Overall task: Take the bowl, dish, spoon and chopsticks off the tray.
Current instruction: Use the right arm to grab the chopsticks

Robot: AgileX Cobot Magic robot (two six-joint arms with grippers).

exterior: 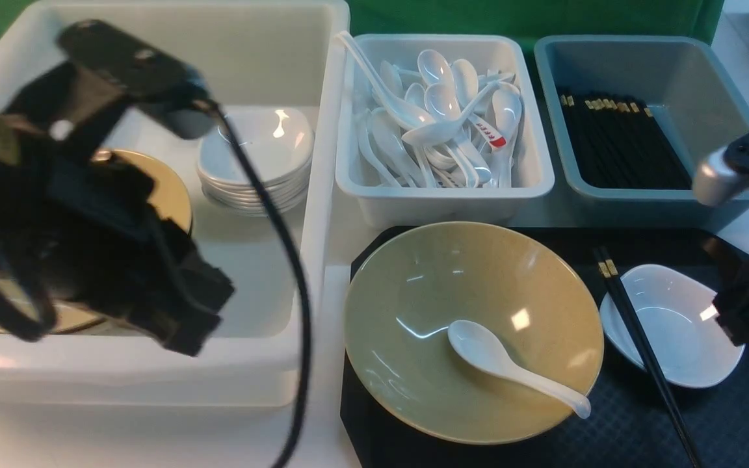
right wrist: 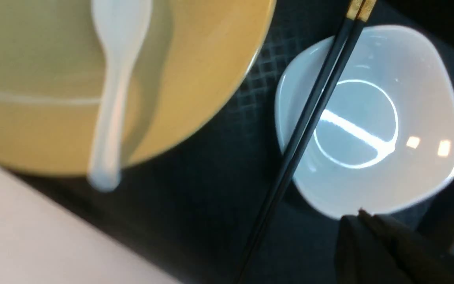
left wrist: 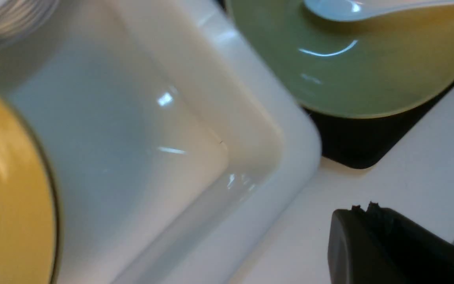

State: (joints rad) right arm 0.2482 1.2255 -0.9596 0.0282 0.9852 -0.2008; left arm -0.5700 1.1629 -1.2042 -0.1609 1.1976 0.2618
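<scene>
The left arm (exterior: 88, 214) hangs blurred over a big white bin (exterior: 270, 383) holding stacked white dishes (exterior: 264, 149). Only one of its left fingers (left wrist: 388, 248) shows, but they are together. Just right of the bin, on the desk (exterior: 121, 435), lies the tray (exterior: 725, 429). The bowl (exterior: 426, 299) sits on its left part, with the spoon (exterior: 511, 367) inside and the handle resting on the near rim. Further right, the chopsticks (exterior: 641, 341) lie across the left edge of the dish (exterior: 686, 338), also on the tray. One of the right fingers (right wrist: 384, 252) hovers by the dish; they are nearly together.
</scene>
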